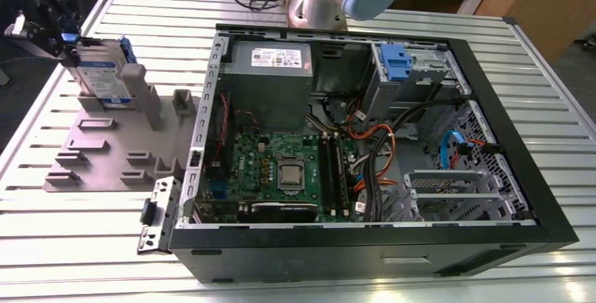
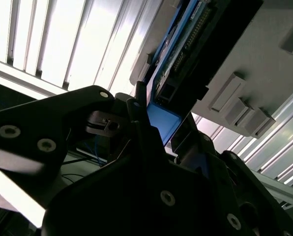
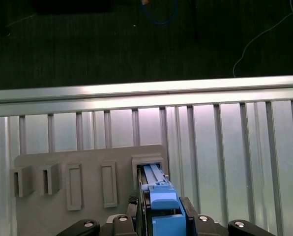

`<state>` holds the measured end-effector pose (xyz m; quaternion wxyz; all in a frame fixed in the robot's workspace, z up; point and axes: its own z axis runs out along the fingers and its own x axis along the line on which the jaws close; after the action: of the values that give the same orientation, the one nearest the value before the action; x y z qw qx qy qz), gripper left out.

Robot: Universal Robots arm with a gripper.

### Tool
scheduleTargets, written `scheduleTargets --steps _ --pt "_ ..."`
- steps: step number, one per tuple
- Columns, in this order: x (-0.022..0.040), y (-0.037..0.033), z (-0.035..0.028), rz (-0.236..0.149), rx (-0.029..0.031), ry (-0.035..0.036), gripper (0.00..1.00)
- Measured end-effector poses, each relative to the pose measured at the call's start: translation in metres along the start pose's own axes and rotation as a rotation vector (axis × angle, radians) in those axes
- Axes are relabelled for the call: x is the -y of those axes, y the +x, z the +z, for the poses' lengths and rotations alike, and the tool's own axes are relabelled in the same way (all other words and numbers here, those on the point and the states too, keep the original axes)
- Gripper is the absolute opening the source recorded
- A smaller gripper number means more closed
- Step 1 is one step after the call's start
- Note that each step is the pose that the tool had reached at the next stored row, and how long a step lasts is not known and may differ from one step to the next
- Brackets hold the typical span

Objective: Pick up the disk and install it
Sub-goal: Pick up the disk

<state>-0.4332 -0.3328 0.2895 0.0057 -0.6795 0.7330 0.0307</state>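
Fingers [image 3: 140, 216]: closed narrow on the blue carrier of the disk [image 1: 100, 74], one on each side, as the first wrist view showed. Disk: stood upright on edge in a slot of the grey holder [image 1: 102, 153], at the exterior view's left. Holder: lay flat on the slatted table [image 1: 75, 247]. Open computer case [image 1: 373, 244]: just beside the holder, toward the exterior view's right, with a blue latch [image 1: 396, 62] inside.
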Motion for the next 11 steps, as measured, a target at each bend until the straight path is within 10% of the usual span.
scheduleTargets --steps 11 --pt "0.0001 0.0003 0.0015 0.000 -0.0022 0.0002 0.45"
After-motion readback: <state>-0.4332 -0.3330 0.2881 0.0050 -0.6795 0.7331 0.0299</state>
